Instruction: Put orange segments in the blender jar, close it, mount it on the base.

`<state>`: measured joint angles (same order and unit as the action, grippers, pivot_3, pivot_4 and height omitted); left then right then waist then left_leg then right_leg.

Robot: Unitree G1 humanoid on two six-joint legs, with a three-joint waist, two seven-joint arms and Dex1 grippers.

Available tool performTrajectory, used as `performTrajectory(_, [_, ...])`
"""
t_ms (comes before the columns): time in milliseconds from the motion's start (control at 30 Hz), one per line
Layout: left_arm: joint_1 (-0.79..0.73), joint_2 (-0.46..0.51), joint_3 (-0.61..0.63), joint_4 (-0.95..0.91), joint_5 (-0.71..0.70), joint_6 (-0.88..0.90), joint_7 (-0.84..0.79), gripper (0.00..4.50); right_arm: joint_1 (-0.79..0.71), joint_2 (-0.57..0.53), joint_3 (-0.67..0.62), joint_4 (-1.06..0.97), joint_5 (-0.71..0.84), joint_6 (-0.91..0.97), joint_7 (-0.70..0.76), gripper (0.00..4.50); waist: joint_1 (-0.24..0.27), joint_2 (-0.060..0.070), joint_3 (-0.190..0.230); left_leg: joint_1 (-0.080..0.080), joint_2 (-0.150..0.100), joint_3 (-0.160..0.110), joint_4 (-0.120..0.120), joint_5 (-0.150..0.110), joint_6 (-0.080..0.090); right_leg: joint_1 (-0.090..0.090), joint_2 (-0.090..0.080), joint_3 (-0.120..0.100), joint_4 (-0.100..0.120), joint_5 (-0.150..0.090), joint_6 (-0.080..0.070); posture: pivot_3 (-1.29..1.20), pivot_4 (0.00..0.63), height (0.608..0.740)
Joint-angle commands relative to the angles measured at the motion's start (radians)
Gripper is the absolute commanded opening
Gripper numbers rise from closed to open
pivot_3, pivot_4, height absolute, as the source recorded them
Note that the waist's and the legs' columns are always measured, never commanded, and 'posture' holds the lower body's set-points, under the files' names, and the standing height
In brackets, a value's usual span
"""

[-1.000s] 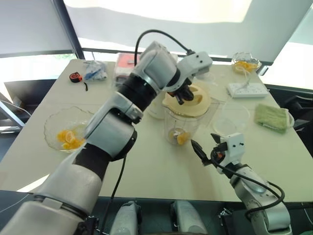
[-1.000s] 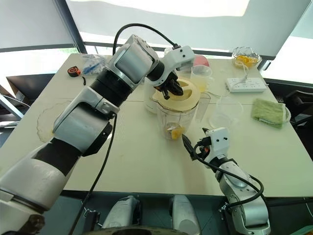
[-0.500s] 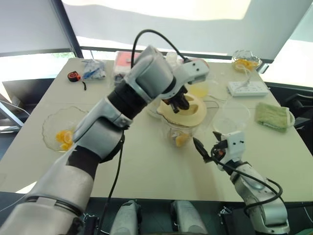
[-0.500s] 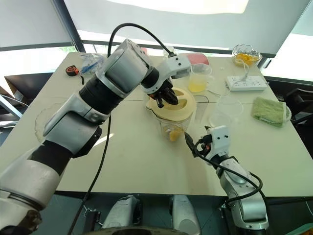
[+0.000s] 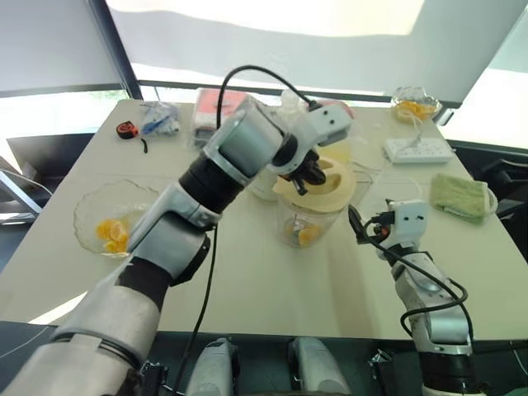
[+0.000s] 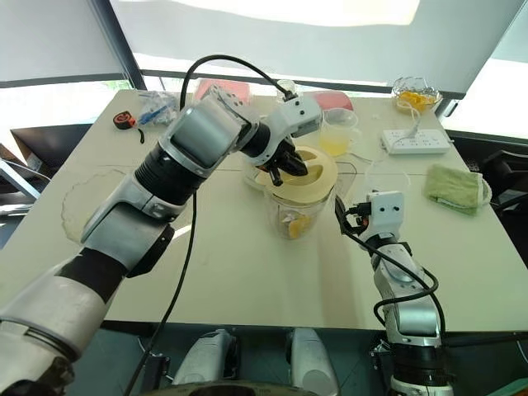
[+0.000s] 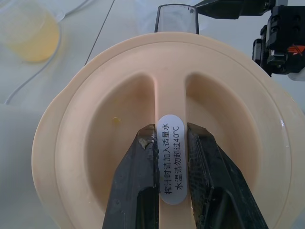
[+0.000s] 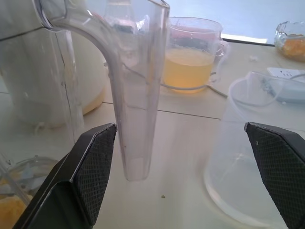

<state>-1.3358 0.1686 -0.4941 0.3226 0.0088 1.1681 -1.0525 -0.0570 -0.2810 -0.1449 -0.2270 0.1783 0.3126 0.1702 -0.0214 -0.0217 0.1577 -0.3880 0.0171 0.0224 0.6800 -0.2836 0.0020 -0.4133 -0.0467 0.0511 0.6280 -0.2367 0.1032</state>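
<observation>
At frame centre, left gripper (image 7: 172,188) clamped on lid (image 7: 114,143) rib, right gripper (image 8: 190,167) spread by blender jar (image 5: 309,221) handle; a skewed lid may jam or tip it.

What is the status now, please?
Left tool shut on lid ridge, lid on blender jar. Right tool open, level with jar handle. Empty clear cup close beside.
</observation>
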Motion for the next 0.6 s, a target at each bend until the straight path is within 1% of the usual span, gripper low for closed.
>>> performTrajectory(33, [0.071, 0.024, -0.068, 0.008, -0.004, 0.052, 0.032, 0.24, -0.025, 0.008, -0.009, 0.001, -0.006, -0.036, -0.003, 4.50, 0.000, 0.000, 0.000, 0.000, 0.000, 0.000, 0.000, 0.000, 0.000, 0.001, 0.000, 0.000, -0.001, 0.000, 0.000, 0.00, 0.150, 0.740])
performTrajectory(200, [0.085, 0.063, -0.105, -0.044, -0.046, 0.052, -0.011, 0.24, -0.055, 0.007, -0.009, 0.042, -0.007, -0.050, 0.009, 4.50, -0.008, 0.001, 0.000, 0.000, 0.000, 0.000, -0.001, 0.000, 0.000, 0.001, -0.001, 0.000, -0.002, 0.001, -0.002, 0.00, 0.150, 0.740])
performTrajectory(400, [0.066, 0.086, -0.114, -0.038, -0.077, 0.024, -0.043, 0.24, -0.092, 0.009, 0.001, 0.080, -0.014, -0.064, 0.020, 4.50, -0.021, 0.001, 0.000, 0.000, 0.000, -0.001, -0.002, 0.000, 0.000, 0.001, 0.000, 0.000, -0.002, 0.002, -0.003, 0.00, 0.150, 0.740])
performTrajectory(600, [0.079, 0.136, -0.135, -0.077, -0.091, -0.092, -0.118, 0.24, -0.116, 0.027, 0.018, 0.116, -0.026, -0.087, 0.016, 4.50, -0.023, 0.002, 0.000, 0.000, 0.000, 0.000, -0.005, 0.000, 0.000, 0.000, 0.000, 0.000, -0.003, 0.002, -0.003, 0.00, 0.150, 0.740])
